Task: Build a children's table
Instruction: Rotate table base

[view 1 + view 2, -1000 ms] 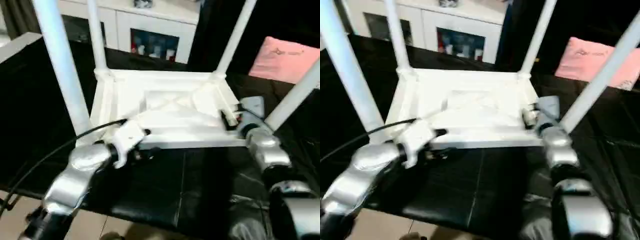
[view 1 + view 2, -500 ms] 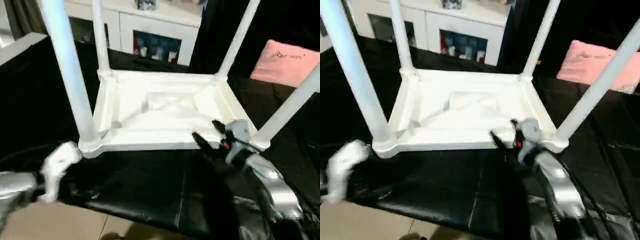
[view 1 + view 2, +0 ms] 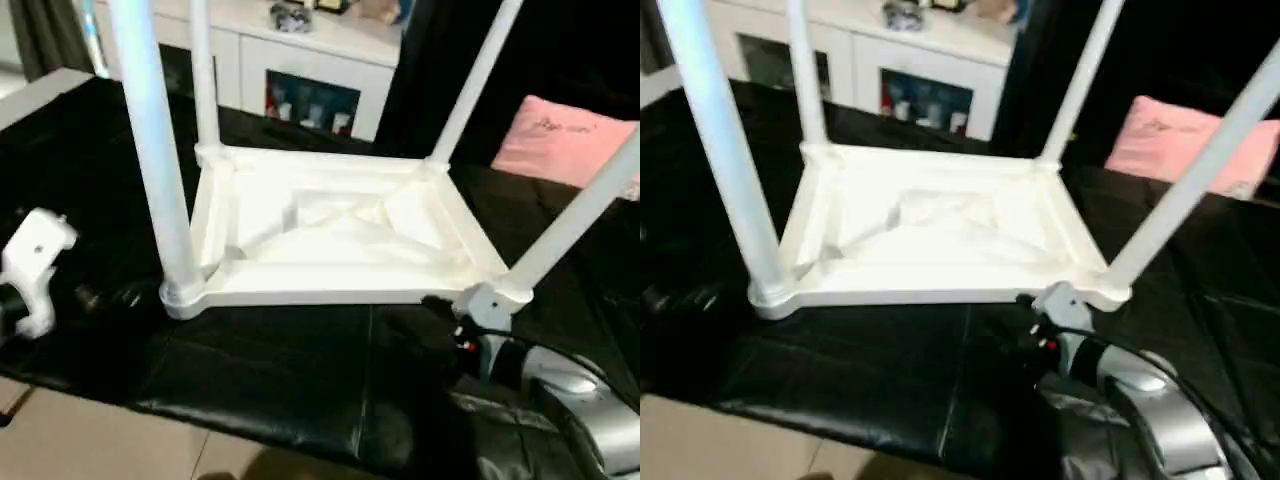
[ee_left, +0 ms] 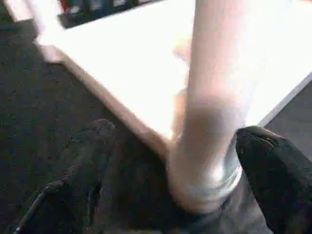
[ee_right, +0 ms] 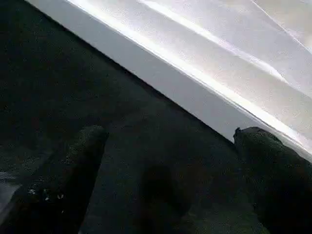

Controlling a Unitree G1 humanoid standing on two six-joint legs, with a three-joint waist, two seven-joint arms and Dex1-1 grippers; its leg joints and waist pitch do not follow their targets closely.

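A white plastic rectangular tabletop [image 3: 340, 235] lies upside down on a black leather-like surface [image 3: 290, 370] in front of me, its ribbed underside facing up. Four long white tapered round legs stand upright from its round corner sockets: a near-left leg [image 3: 155, 150], a far-left leg [image 3: 203, 75], a far-right leg [image 3: 475, 80] and a near-right leg [image 3: 580, 215], which leans outward toward my right.

My left gripper [image 4: 170, 195] is off to my left, just beside the table's near-left corner. Its two black fingers [image 4: 90, 161] stand wide apart, both short of the near-left leg, with a gap between them and the leg. In the head view, the white housing of that wrist [image 3: 35, 265] sits at the left edge, well apart from the tabletop's long front edge.

My right gripper [image 5: 170, 170] hangs low beside the near-right corner, over the black surface. Its black fingers [image 5: 78, 165] are spread wide with nothing between them, and the tabletop's white rim runs just past the fingertips. My silver right forearm [image 3: 1160, 410] reaches up from the bottom right.

Behind the table stands a white cabinet with glass doors [image 3: 300, 85]. A pink pillow [image 3: 565, 140] lies on the dark surface to the far right.
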